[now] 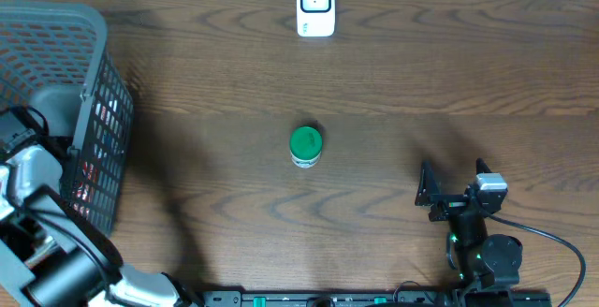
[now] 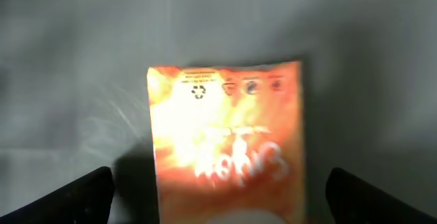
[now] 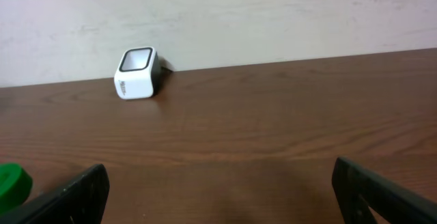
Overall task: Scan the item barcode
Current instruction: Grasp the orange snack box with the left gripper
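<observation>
Fingers [image 2: 82, 197] of the left gripper [image 2: 218, 183] stand spread wide at the two lower corners of the wrist view, released and grasping nothing. Between them, lower down, lies an orange packet [image 2: 225, 149], flat on a grey floor with its printed face up; the print is too blurred to read. From overhead the left arm reaches over the basket [image 1: 94, 92] at the left edge of the table [image 1: 393, 73].

The right gripper [image 3: 222, 183] is also released, its fingers [image 3: 75, 193] wide apart and empty, well above the table at the near right. It faces the white scanner [image 3: 136, 72], which sits at the far edge by the wall, well apart from it. A green-lidded jar [image 1: 305, 145] stands upright mid-table, between scanner and near edge, touched by neither gripper.
</observation>
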You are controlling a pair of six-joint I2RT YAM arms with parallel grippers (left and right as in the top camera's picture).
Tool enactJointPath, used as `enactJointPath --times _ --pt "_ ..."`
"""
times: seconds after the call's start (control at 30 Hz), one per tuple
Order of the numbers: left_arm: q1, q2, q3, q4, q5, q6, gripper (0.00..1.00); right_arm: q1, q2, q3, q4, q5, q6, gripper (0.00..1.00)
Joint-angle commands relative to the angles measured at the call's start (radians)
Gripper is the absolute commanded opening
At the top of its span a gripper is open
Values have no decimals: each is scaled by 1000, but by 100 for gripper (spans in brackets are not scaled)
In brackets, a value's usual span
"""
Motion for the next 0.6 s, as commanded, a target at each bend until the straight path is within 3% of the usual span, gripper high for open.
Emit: enactJointPath --times 0.0,0.1,0.33,0.57 --pt "2 31 -4 12 8 -10 98 10 -5 -4 -2 9 -14 99" --pt "3 32 -4 20 14 -10 98 10 -5 -4 -2 9 -14 99" --pt "2 31 -4 18 27 -9 51 10 -5 -4 -2 9 -14 99" --pt "3 -37 12 -10 49 40 40 10 -5 -4 -2 9 -14 99"
